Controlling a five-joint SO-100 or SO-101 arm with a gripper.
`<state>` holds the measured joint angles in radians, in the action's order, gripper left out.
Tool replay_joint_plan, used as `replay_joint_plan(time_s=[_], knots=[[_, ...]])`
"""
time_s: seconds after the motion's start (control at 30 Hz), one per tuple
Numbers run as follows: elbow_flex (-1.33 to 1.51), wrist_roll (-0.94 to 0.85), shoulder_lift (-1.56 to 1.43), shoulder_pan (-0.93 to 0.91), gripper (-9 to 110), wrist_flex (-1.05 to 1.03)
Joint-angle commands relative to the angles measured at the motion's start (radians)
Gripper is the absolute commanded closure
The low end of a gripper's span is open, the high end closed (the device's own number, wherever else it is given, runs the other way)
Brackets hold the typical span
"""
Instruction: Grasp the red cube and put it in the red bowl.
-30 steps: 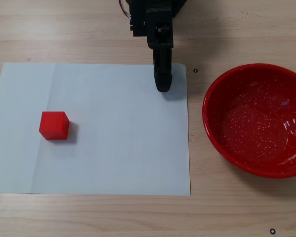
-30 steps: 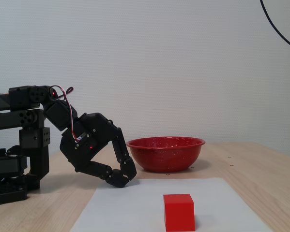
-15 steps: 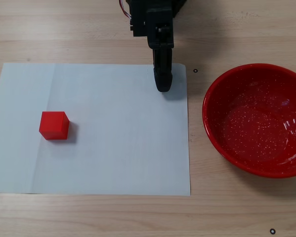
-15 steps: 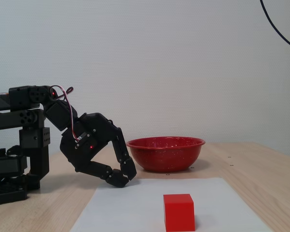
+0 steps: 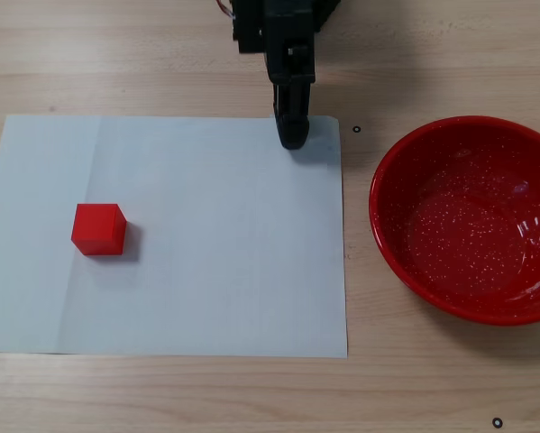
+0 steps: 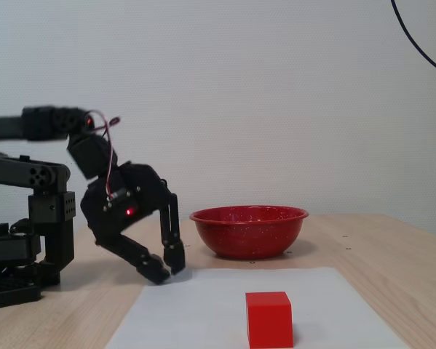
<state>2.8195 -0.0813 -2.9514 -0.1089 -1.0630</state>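
Top and side fixed views. The red cube [image 5: 99,229] sits on the left part of a white paper sheet [image 5: 215,253] on the wooden counter [image 5: 161,54]. The red bowl [image 5: 472,219] stands empty, right of the sheet. The gripper [image 6: 164,268], tips slightly apart and holding nothing, hangs low at the sheet's far edge.

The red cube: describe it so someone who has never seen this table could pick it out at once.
In the fixed view from above, a white paper sheet covers the left and middle of the wooden table. The red cube sits alone on the sheet's left part, far from the gripper. It is small, matte and square-edged, unlike the big round glossy red bowl off the sheet's right.
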Motion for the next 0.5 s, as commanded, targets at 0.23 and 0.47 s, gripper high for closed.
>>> replay_joint_plan(time_s=[0.23, 0.47], knots=[[-0.477, 0.066, 0.350, 0.080, 101, -0.087], [-0.782, 0.152, 0.614, 0.198, 101, -0.170]])
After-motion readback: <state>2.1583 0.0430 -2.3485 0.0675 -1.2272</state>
